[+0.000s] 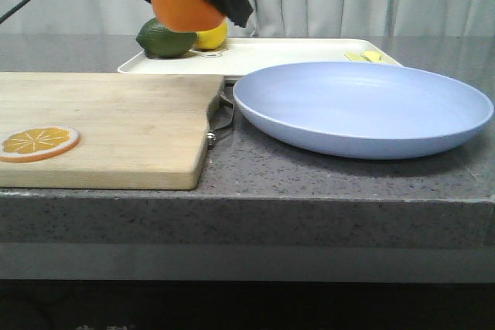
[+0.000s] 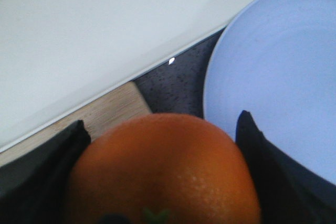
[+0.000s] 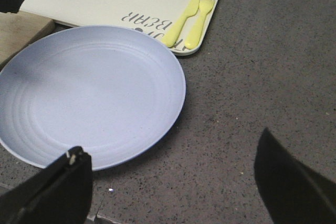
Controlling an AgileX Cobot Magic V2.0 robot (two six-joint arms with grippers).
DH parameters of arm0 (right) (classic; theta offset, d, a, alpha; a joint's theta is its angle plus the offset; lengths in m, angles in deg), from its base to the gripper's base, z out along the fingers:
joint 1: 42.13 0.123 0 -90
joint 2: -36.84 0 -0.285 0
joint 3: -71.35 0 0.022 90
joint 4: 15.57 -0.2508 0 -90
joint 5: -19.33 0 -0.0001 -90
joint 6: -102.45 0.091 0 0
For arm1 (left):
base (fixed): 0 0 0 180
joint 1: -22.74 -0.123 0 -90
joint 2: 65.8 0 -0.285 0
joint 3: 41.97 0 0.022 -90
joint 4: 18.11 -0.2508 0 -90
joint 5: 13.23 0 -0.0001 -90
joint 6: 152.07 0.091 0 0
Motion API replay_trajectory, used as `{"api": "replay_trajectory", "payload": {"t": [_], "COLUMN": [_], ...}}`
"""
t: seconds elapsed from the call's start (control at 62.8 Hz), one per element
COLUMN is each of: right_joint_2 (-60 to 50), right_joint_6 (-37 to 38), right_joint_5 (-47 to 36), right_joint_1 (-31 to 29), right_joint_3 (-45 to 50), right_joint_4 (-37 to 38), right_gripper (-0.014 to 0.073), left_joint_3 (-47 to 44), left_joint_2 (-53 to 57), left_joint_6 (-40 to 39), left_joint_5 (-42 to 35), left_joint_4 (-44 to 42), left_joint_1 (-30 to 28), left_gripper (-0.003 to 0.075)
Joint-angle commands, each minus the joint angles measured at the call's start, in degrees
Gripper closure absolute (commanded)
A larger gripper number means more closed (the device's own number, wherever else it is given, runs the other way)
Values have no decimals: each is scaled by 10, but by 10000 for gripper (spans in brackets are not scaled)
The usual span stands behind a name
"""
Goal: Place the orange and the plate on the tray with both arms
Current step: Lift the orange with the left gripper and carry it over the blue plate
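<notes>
One plate, one tray, one gripper-held orange

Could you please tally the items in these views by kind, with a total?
Whole fruit: 3 (orange, lime, lemon)
Fruit slices: 1 (orange slice)
Plates: 1 (plate)
Trays: 1 (tray)
Cutting boards: 1 (board)
Plastic cutlery: 2 (knife, fork)
Total: 9

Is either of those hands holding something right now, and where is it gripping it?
The left hand holds the orange in the air, fingers pressed on its two opposite sides. The right hand is open and empty beside the plate.
</notes>
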Motion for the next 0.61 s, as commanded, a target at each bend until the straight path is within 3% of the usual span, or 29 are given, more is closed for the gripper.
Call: {"api": "replay_trajectory", "payload": {"t": [0.0, 0.271, 0.59], "right_joint_2": [5, 5, 5], "right_joint_6": [-4, -4, -4], "right_joint_5": [-39, -39, -39], "right_joint_1": [2, 2, 2], "right_joint_3": [-17, -17, -17], "right_joint_4": [0, 0, 0], "right_gripper": [-38, -38, -38], "left_joint_3": [33, 34, 34], "left_joint_2": [33, 33, 33], "left_joint_6": [0, 0, 0], "left_joint_5": [-28, -58, -81], "left_joint_4": [3, 2, 11], "left_joint_1": [19, 55, 59], "left_gripper": [382, 382, 382]}}
